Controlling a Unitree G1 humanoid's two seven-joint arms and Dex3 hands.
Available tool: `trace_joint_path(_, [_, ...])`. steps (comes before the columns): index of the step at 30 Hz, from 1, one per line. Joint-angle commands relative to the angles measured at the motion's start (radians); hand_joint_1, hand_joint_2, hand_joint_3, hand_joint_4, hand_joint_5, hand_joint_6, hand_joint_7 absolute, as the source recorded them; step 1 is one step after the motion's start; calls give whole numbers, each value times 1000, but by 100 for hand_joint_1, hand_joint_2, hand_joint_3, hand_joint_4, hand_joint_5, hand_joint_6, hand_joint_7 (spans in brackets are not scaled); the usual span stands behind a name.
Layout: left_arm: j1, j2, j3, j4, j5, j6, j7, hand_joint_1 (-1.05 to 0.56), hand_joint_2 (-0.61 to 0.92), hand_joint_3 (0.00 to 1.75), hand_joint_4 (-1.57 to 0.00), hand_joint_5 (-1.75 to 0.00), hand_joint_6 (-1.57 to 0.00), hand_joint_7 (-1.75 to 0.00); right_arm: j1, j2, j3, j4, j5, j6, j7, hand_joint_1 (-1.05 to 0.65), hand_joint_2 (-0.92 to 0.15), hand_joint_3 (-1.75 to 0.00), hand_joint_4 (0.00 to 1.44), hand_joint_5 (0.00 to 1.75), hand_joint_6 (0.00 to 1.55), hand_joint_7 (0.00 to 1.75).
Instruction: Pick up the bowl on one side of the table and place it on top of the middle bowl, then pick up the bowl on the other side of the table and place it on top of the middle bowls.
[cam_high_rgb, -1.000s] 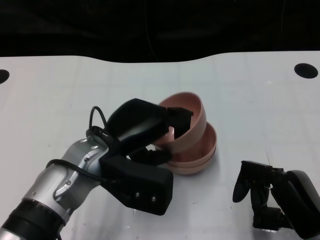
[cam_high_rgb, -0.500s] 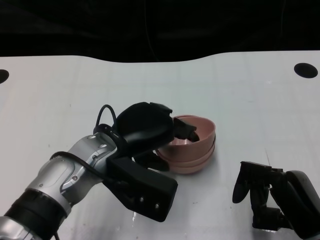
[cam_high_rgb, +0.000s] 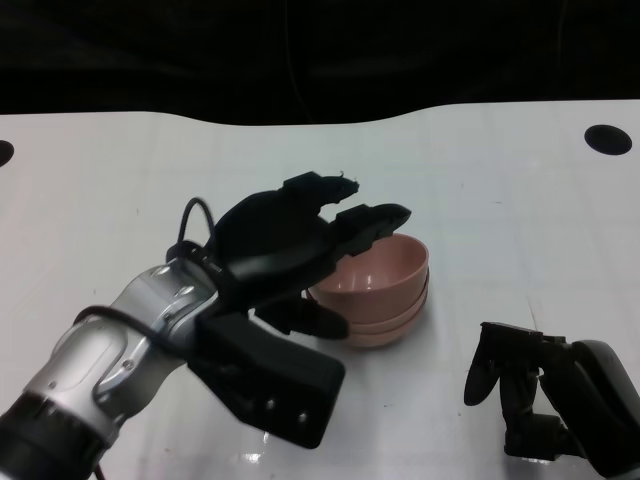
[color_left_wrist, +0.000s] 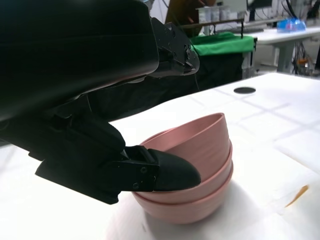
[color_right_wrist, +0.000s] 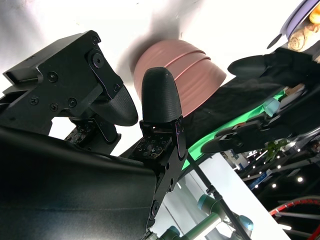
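White tabletop (cam_high_rgb: 120, 190) with a black backdrop behind it is your whole workspace. Your left hand (cam_high_rgb: 300, 240) hovers over the near-left rim of the stacked pink bowls (cam_high_rgb: 385, 290), fingers spread and nothing between them; in the left wrist view the thumb sits just beside the stack's wall, though you cannot tell whether it touches. Three bowls look nested there, a little right of the table's centre, so by my reading the second placing is done. What remains is to lift that hand straight up and clear without nudging the stack. Your right hand (cam_high_rgb: 545, 395) rests at the near right, fingers curled, holding nothing.
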Motion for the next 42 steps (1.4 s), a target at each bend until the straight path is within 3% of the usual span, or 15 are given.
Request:
trace_joint_path(1, [84,19,74,-33,-87,-43,64,-76,92,43,-6,-26,-21,-5,3,-8,-8,-6,15,-14,-8,-9,-16,-163,96,175,83,150])
trace_joint_path(6, [205,-16,170,-31,-230,-160,178,-62,92,30,0,-75,-36,-8,12,-6,-10,-20,24,-6,2,-8,-17,-163,96,175,83,150])
trace_joint_path(12, [325,-52,249,-10,-394,-326,217,-51,92,29,-4,-110,-49,-21,16,-7,-11,-26,29,-1,10,-7,-17,-163,95,175,83,150])
trace_joint_path(15, [376,-76,277,1,-488,-404,208,-46,92,29,-17,-121,-58,-30,16,-10,-12,-29,31,3,16,-7,-17,-162,95,175,83,150])
trace_joint_path(18, [440,-108,286,-16,-641,-419,147,-40,92,27,-41,-133,-50,-90,16,-11,-13,-26,34,-3,17,-6,-17,-162,95,175,83,150])
trace_joint_path(21, [496,-105,294,-67,-708,-361,82,-35,90,29,-61,-141,-64,-106,16,-11,-14,-24,39,-8,18,-6,-18,-162,95,175,83,150])
trace_joint_path(24, [541,-110,302,-118,-758,-293,30,-22,54,94,-78,-143,-82,-105,17,-14,-16,-23,46,-10,23,-6,-18,-162,95,175,84,149])
trace_joint_path(26, [563,-113,307,-139,-777,-254,2,-16,44,116,-86,-146,-86,-108,17,-16,-17,-21,52,-14,26,-6,-17,-162,95,175,83,148])
trace_joint_path(29, [579,-127,315,-132,-787,-243,-20,-11,37,132,-94,-155,-88,-122,20,-19,-18,-18,57,-20,28,-7,-17,-161,95,175,83,148])
trace_joint_path(34, [601,-160,324,-129,-836,-213,-61,-13,34,143,-90,-172,-84,-138,29,-20,-22,-19,70,-20,36,-7,-18,-160,94,175,85,143])
trace_joint_path(42, [582,-188,352,-72,-870,-232,-127,-21,35,141,-91,-175,-80,-145,43,-29,-34,-24,95,-33,53,-6,-17,-160,93,175,85,140])
